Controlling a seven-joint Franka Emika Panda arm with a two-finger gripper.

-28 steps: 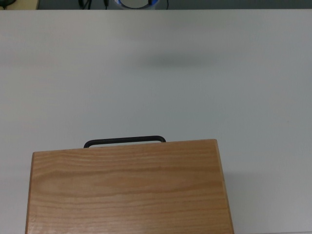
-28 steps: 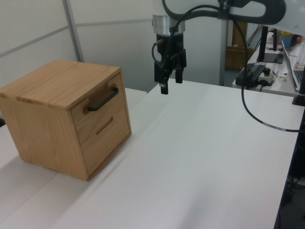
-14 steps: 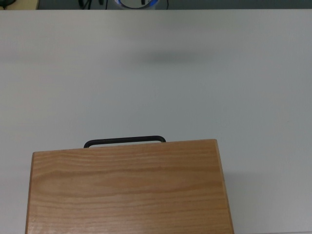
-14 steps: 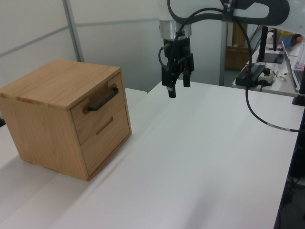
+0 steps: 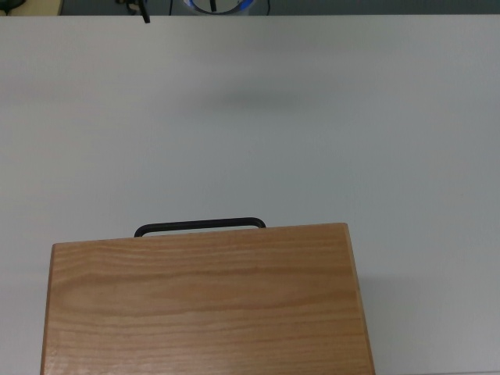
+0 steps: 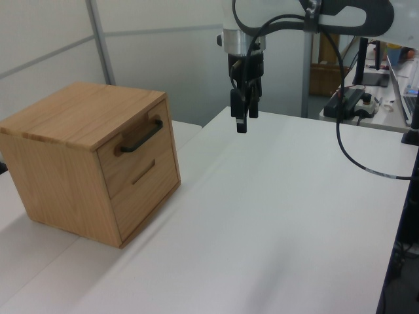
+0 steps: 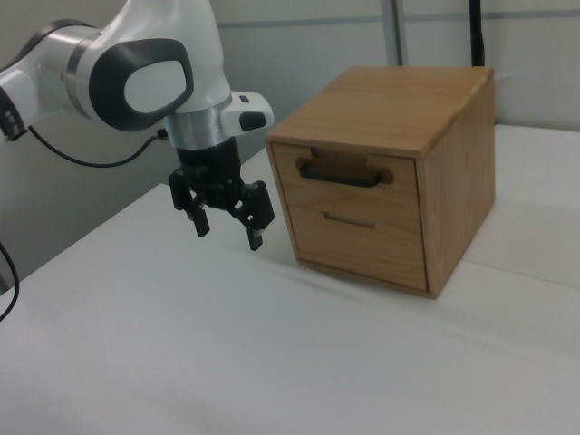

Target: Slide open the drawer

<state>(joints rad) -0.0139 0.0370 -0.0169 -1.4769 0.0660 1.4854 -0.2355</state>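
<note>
Our tool [image 7: 227,220] hangs above the white counter [image 7: 272,353] with its two fingers spread and nothing between them, well apart from the wooden cabinet [image 7: 458,172], which stands at the right view's right. The drawer [image 7: 344,186] we are after is the upper of two fronts, fully shut, its black bar handle [image 7: 340,174] standing proud of the panel; the lower drawer [image 7: 353,240] shows only a slot. In our judgement the approach is the step in hand: we should bring the tool level with the bar, turn the fingers so one passes above and one below it, close at the bar's middle, then pull straight out along the drawer's run. An off-centre or slanted pull could drag the whole cabinet across the counter
</note>
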